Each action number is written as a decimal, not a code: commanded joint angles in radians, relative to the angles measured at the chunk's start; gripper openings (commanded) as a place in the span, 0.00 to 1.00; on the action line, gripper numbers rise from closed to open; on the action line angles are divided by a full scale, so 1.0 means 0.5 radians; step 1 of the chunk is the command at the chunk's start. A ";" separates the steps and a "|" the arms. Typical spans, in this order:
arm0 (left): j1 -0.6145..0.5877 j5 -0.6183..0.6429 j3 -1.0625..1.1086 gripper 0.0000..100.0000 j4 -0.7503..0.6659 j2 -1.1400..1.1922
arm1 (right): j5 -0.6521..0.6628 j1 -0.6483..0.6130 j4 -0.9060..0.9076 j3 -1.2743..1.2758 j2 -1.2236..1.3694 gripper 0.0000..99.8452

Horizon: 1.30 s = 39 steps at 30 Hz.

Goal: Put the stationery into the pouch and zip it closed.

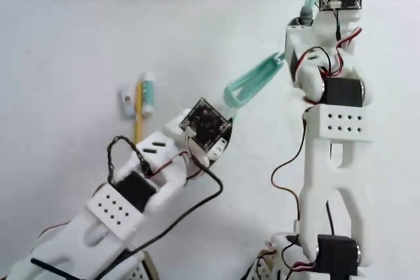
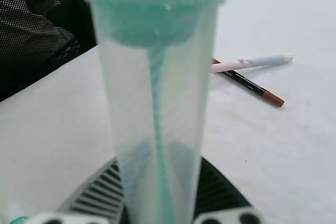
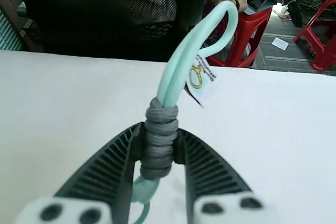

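1. Found the pouch (image 1: 252, 82), translucent with mint trim, strung slantwise between the two arms above the middle of the table (image 1: 65, 37).
2. Found the left gripper (image 1: 228, 111) clamped on the pouch's lower end, jaws narrowed to the width of the flattened body. Noted a mint line running down the pouch's middle, away from the wrist camera.
3. Found the right gripper (image 3: 158, 145) closed tight around a grey binding (image 3: 157, 124) on a mint cord (image 3: 184, 61).
4. Saw the cord loop up past the fingertips, with a small white tag (image 3: 202, 80) hanging off it.
5. Spotted a yellow pencil (image 1: 138, 113) lying flat on the table beyond the left arm, well apart from the pouch. Saw a white-and-mint pen (image 1: 149, 93) just beside it and a small white piece (image 1: 126, 101) on its other side.
6. Noted, in the left wrist view, a pale pen (image 2: 252, 62) and a dark pencil (image 2: 249, 84) on the table beyond the pouch, crossing, the pen lying over the pencil.
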 commanded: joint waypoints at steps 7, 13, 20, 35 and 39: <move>-0.029 0.021 0.393 0.02 -0.006 -0.689 | -0.012 0.081 0.005 -0.028 -0.017 0.02; -0.023 0.021 0.589 0.02 -0.009 -0.922 | -0.203 0.002 0.563 -0.252 -0.213 0.19; -0.035 0.012 0.608 0.02 0.003 -0.891 | -0.068 -0.026 1.008 -0.562 -0.686 0.26; -0.361 0.018 0.740 0.03 0.003 -0.907 | 0.399 0.539 0.974 -0.555 0.720 0.24; -0.370 0.012 0.740 0.03 0.006 -0.907 | 0.414 0.603 0.796 -0.678 1.232 0.19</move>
